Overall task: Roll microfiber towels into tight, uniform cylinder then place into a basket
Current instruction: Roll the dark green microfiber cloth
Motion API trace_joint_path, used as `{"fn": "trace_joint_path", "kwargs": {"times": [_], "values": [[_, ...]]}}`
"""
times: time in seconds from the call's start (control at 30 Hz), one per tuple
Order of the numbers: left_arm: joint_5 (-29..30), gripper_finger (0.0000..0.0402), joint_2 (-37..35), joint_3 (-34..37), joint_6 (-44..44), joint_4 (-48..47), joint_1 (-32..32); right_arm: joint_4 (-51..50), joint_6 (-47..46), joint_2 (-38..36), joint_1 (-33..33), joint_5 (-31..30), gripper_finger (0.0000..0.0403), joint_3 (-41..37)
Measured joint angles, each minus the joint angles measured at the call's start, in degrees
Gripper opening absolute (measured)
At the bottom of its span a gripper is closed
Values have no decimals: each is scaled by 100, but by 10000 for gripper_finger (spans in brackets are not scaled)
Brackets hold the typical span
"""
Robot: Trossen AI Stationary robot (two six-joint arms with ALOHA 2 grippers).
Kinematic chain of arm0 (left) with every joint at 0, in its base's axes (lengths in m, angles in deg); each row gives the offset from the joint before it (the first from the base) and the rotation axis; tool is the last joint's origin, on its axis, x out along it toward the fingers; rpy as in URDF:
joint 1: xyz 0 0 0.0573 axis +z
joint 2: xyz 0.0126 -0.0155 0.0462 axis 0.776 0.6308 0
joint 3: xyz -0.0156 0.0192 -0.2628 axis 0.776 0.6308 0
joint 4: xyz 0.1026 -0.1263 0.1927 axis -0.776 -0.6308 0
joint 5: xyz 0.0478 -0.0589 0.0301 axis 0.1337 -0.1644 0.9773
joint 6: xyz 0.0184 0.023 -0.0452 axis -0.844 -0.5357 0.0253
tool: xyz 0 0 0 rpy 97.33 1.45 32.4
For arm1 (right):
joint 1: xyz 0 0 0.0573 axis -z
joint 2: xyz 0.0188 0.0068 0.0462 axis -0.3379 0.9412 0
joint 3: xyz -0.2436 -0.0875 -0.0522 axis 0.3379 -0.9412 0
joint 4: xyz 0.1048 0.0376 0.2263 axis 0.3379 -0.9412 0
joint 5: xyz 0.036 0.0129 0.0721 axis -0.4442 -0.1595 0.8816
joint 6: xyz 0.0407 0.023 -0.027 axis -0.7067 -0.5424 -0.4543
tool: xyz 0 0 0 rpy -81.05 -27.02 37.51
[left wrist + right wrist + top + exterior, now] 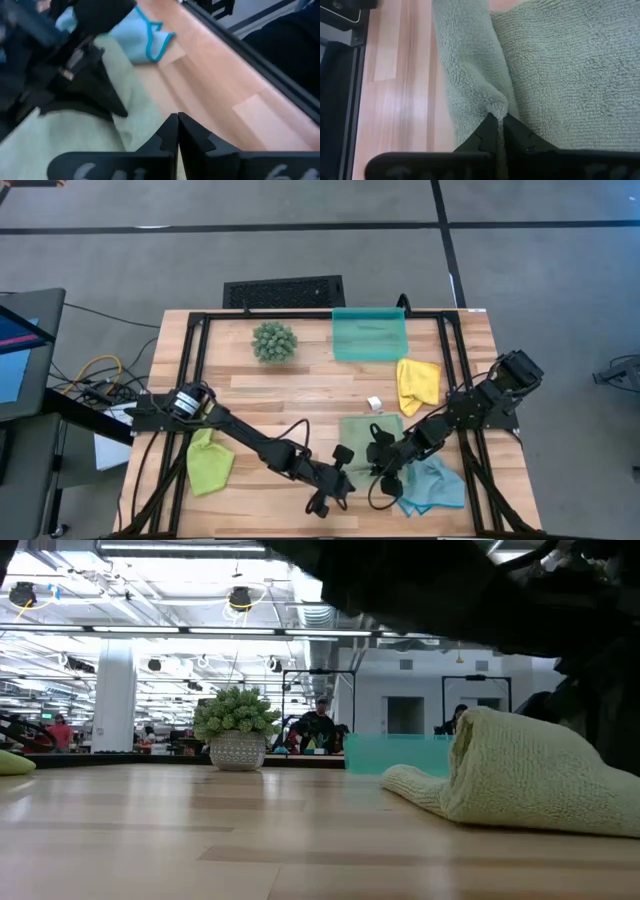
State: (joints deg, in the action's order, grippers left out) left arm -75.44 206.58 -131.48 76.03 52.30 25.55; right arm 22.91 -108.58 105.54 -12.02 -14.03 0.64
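Observation:
The sage green towel (pixel 368 432) lies on the table near the front, with a fold raised off the wood (pixel 470 735). My right gripper (pixel 385 468) is shut on it (pixel 497 116). My left gripper (pixel 332 488) is shut beside the towel's near left edge (pixel 177 120). The light blue towel (pixel 437 485) lies to the right of the sage one. The yellow towel (pixel 417 380) and the lime green towel (pixel 208 462) lie flat on the table. The teal basket (pixel 370 335) stands at the far edge. My right gripper pinches a raised fold of the sage towel (pixel 496 106) between its two fingertips. A ridge of cloth runs away from the fingers, and the rest of the towel lies on the table. My left gripper's shut fingers (pixel 170 131) stand over the towel's edge; I cannot tell whether they touch it.
A round spiky green plant ball (pixel 274 342) stands left of the basket. A black slotted grille (pixel 283 290) lies beyond the far edge. A small white piece (pixel 375 403) lies beside the yellow towel. Black frame rails (pixel 195 380) run along the table's sides.

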Motion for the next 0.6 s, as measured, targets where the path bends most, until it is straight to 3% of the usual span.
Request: {"fn": "trace_joint_path", "kwargs": {"times": [0.27,0.6], "values": [[4,2,11,189,543,-262,207,-55,26,0,0,-15,39,2],[13,2,11,197,938,-1011,257,-83,141,4,71,-144,86,2]]}}
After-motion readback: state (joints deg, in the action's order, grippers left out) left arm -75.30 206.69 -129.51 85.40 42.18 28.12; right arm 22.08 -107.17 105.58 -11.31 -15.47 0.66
